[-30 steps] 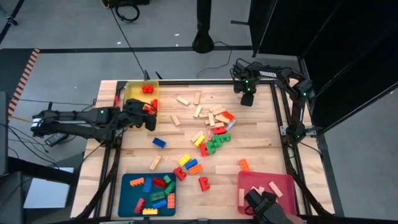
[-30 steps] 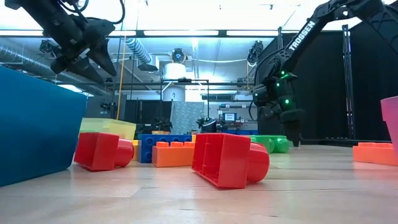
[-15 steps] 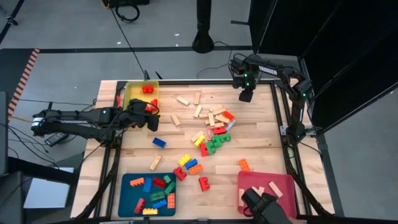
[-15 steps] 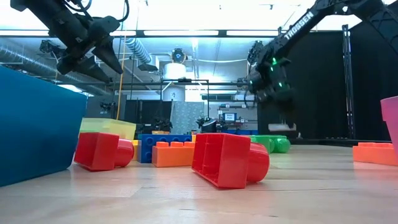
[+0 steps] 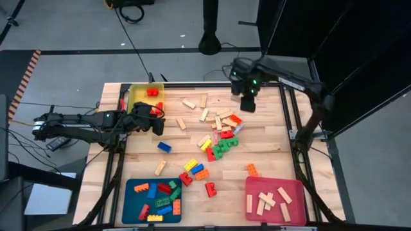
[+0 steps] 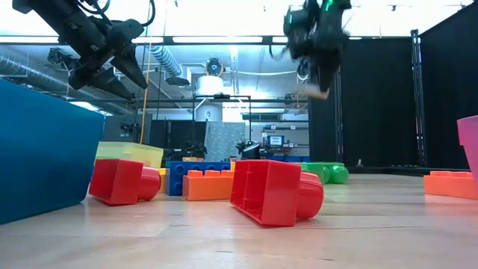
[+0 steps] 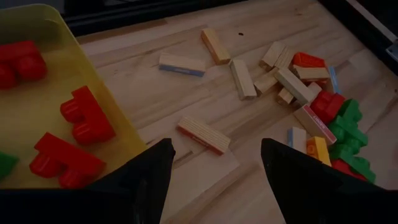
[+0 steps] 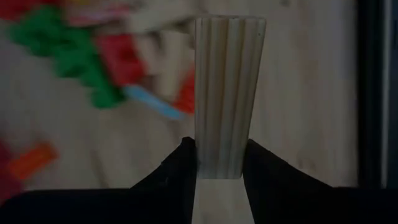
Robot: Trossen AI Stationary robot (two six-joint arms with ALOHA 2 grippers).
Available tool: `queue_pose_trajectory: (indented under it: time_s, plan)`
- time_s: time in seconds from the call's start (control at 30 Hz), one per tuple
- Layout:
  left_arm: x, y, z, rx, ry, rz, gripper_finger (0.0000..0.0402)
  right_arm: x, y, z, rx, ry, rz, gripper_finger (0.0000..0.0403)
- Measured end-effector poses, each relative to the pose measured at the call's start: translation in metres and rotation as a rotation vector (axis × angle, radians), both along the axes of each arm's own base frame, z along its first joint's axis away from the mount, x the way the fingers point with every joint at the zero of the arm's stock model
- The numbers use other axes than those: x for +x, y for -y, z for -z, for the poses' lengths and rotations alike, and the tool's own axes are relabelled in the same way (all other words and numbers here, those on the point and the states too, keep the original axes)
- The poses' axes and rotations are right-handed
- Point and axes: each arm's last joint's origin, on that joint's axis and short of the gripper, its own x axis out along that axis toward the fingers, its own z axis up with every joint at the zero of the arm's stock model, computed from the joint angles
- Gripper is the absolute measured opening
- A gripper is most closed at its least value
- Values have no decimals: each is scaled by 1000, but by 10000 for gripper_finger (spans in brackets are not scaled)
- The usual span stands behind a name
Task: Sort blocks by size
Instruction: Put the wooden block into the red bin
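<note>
My right gripper [image 5: 246, 102] hangs high over the table's far side, beside the mixed pile of blocks [image 5: 221, 131], shut on a pale wooden bar [image 8: 229, 93]. That bar also shows under the fingers in the low view [image 6: 318, 93]. My left gripper [image 5: 154, 119] is open in the air at the right rim of the yellow tray [image 5: 137, 97], which holds red blocks [image 7: 84, 115]. Loose wooden bars [image 7: 204, 134] lie flat on the table beyond its fingers [image 7: 146, 174]. My right gripper pinches the wooden bar's two long sides at one end [image 8: 221, 163] between its two fingers [image 8: 181, 167]. The fingers point down from above. The bar is lifted clear of the table, and most of its length sticks out past the fingertips.
A blue tray [image 5: 131, 187] with coloured blocks stands at the near left. A pink tray [image 5: 254, 187] with wooden bars stands at the near right. More coloured blocks [image 5: 196, 170] lie scattered mid-table. In the low view, red blocks [image 6: 276, 190] lie close in front.
My right gripper has risen steeply from near the tabletop at the far right, carrying the wooden bar clear of the table. It has also drifted a little toward the table's left edge.
</note>
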Motion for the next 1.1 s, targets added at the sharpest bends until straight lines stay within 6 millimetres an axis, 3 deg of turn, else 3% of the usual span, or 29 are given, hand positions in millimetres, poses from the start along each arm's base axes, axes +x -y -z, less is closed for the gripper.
queue_pose_trajectory:
  time_s: [0.3, 0.6, 0.83, 0.97, 1.1]
  plan:
    - [0, 0, 0, 0, 0, 0, 253, -4, -139, -48, 59, 109, -12, 113]
    - [0, 0, 0, 17, -14, 17, 253, -41, -282, -57, 207, 63, 172, 113]
    - [0, 0, 0, 19, -16, 19, 253, -65, -367, -25, 181, -66, 319, 113]
    - [0, 0, 0, 21, -18, 21, 253, -71, -396, 16, 92, -152, 377, 113]
    - [0, 0, 0, 38, -32, 38, 253, -66, -415, 61, 117, -199, 361, 113]
